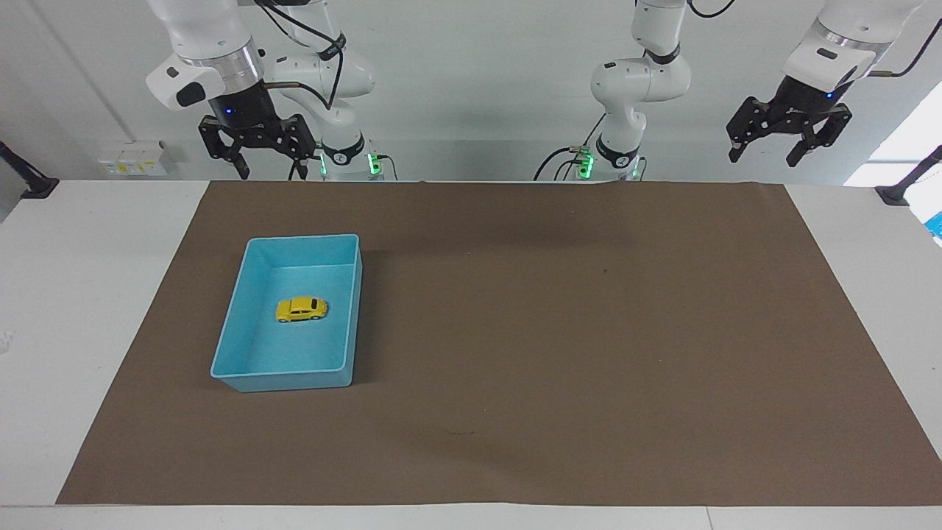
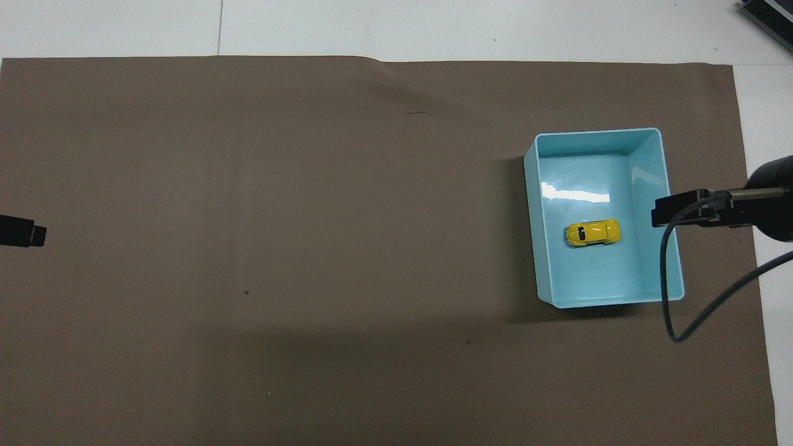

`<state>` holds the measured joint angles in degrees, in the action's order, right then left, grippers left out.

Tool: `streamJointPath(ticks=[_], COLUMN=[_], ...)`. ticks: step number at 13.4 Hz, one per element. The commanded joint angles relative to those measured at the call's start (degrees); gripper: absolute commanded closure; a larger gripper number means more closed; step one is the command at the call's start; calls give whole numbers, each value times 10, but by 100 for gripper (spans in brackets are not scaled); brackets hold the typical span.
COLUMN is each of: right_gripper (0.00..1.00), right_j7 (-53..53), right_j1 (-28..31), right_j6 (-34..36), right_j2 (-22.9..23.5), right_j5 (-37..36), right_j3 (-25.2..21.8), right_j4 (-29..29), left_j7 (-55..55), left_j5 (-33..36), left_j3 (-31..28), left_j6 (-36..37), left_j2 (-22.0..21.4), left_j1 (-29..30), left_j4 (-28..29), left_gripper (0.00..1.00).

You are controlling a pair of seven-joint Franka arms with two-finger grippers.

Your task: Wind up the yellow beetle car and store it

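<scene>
The yellow beetle car (image 1: 302, 309) (image 2: 592, 232) stands on its wheels on the floor of the blue bin (image 1: 287, 379) (image 2: 531, 217), near the bin's middle, with nothing touching it. My right gripper (image 1: 271, 171) (image 2: 672, 216) hangs open and empty high in the air, over the mat's edge by its own base, right beside the bin. My left gripper (image 1: 764, 158) (image 2: 28, 231) waits open and empty, raised at the left arm's end of the table.
A brown mat (image 1: 559, 331) covers most of the white table (image 1: 81, 294). The bin sits on it toward the right arm's end. A dark cable (image 2: 672, 291) loops down from the right wrist beside the bin.
</scene>
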<state>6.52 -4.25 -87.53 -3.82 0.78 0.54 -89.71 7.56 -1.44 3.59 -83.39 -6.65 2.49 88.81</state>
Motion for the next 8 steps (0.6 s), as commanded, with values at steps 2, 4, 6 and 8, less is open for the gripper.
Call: streamJointPath(ticks=[2,4,6,8], right_gripper=[0,0,0,0], right_j7=[5,-3,-2,-2], right_j1=[1,1,0,0], right_j6=[6,5,6,5], right_j2=[4,4,4,4], right_j5=[5,6,6,6], right_j3=[-4,-3,2,2], right_j4=[9,9,9,9], left_j7=[-4,-4,-4,-4], left_j5=[0,0,0,0], left_j3=[2,2,2,2], left_j6=[9,9,9,8], left_j2=[-1,-1,-1,-1], left_j1=[5,5,5,5], left_j4=[-4,-4,-4,-4], left_gripper=[0,0,0,0])
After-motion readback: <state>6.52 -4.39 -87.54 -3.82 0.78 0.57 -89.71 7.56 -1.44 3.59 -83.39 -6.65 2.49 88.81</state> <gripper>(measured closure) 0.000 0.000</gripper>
